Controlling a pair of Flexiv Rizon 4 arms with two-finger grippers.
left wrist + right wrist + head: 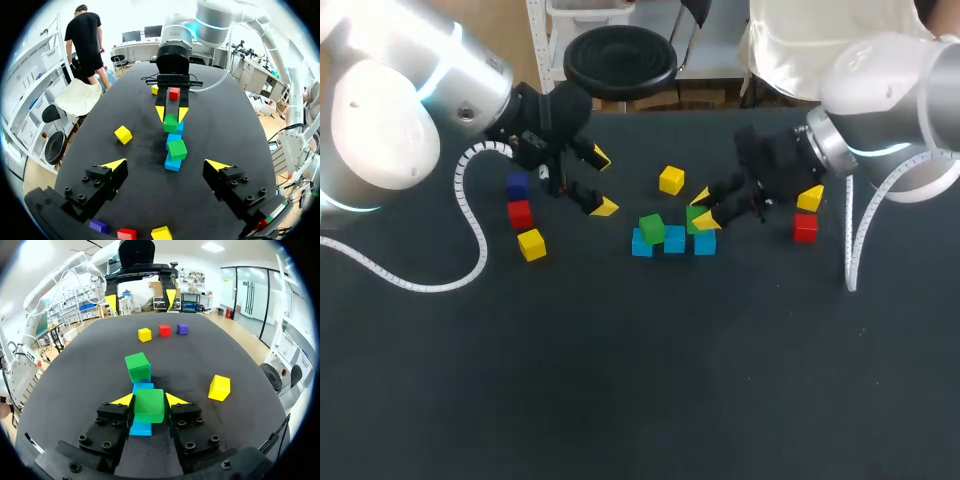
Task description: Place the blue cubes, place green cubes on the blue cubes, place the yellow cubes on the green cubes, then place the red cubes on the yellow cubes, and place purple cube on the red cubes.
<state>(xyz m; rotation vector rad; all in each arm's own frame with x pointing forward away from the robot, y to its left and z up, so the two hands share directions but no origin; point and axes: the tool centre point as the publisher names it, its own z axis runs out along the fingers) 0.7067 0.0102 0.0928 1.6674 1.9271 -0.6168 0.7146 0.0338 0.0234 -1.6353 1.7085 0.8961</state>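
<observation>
The right hand (149,402) is clamped on a smooth green cube (149,407) over the nearest of 3 blue cubes (143,387) on the matte black surface (75,390); a second green cube (137,366) caps the farthest; beyond, the left hand (141,299) hangs spread.

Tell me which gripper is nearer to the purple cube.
Left. The purple cube lies close behind the open left gripper, by its wrist. The right gripper is across the table, shut on a green cube above the blue cubes.
</observation>
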